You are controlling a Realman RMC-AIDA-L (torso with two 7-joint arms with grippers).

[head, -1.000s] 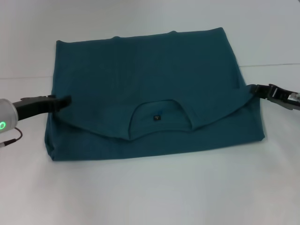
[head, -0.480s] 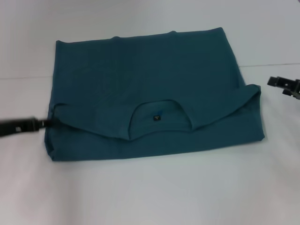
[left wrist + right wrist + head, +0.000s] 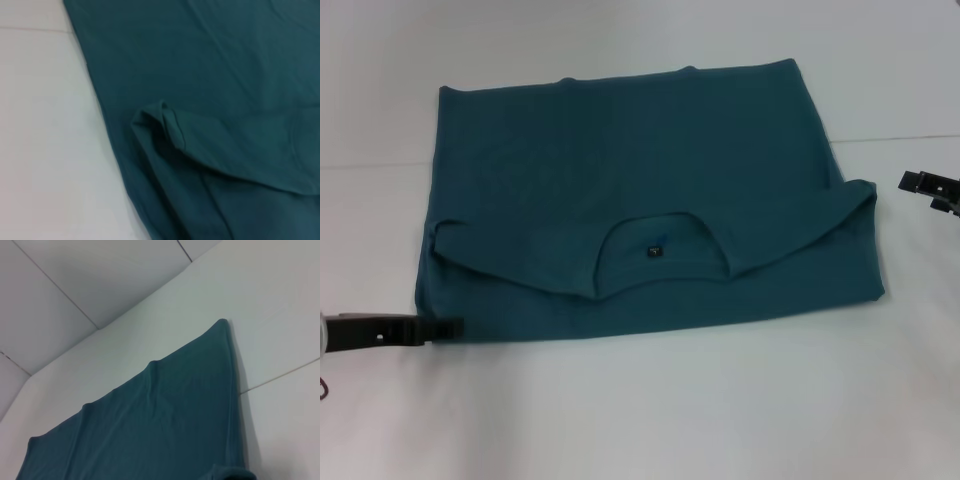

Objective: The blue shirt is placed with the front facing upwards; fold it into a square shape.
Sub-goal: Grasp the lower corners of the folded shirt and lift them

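Left claw beside blue shirt, nothing held

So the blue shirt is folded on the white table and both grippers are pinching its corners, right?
Not quite. The head view shows the blue shirt folded on the white table, but neither gripper pinches it: the left gripper sits by its near corner, the right gripper off to its side.

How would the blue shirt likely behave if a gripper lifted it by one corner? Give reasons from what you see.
The blue shirt would probably droop, not hold its shape: its folded-over edge curves and sags. The layers would likely slide apart, since nothing pins them. It looks light; thin cloth lies flat on the table.
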